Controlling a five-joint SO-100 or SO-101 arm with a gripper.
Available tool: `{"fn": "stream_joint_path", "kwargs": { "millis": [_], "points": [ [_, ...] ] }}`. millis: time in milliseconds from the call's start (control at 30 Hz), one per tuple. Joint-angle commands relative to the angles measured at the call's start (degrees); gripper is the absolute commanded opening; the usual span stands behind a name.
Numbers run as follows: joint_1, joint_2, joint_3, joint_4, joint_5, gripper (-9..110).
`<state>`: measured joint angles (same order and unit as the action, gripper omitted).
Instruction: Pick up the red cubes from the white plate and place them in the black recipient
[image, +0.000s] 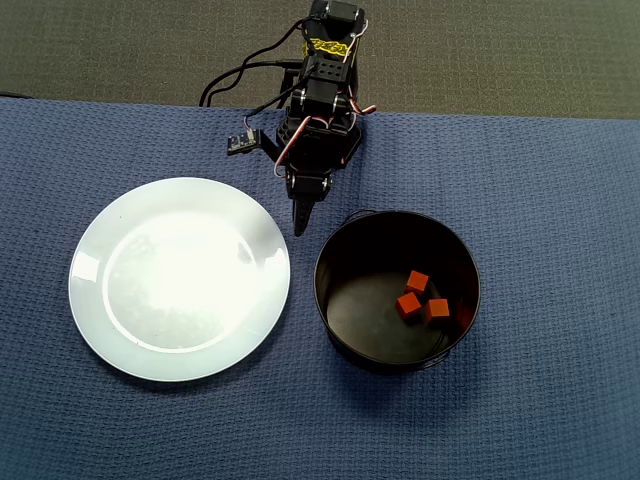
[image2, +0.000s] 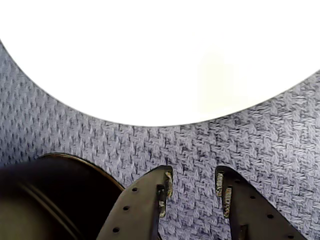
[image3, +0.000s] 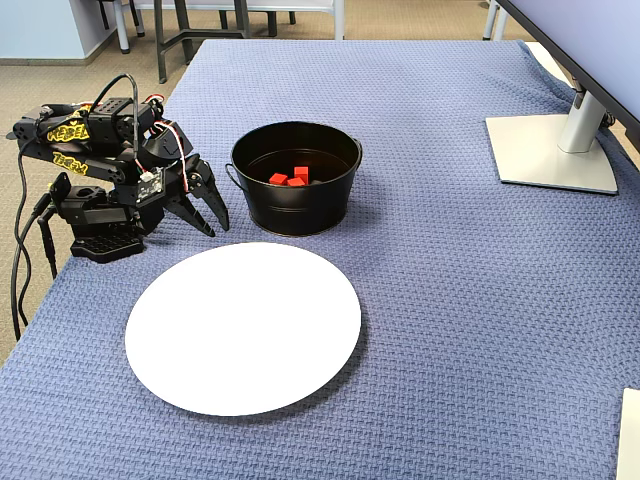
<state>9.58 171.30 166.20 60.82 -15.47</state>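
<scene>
Three red cubes lie clustered on the floor of the black recipient at right of centre in the overhead view, while the white plate at centre left holds nothing. The gripper, jaws parted narrowly and holding nothing in the wrist view, hangs over the blue cloth at upper centre, between plate and recipient
</scene>
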Motion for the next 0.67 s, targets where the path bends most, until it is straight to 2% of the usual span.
{"fn": "stream_joint_path", "kwargs": {
  "millis": [0,633],
  "points": [
    [0.0,1.23,-0.26,1.76,1.76,0],
    [1.93,2.64,-0.97,5.19,8.44,0]
  ]
}}
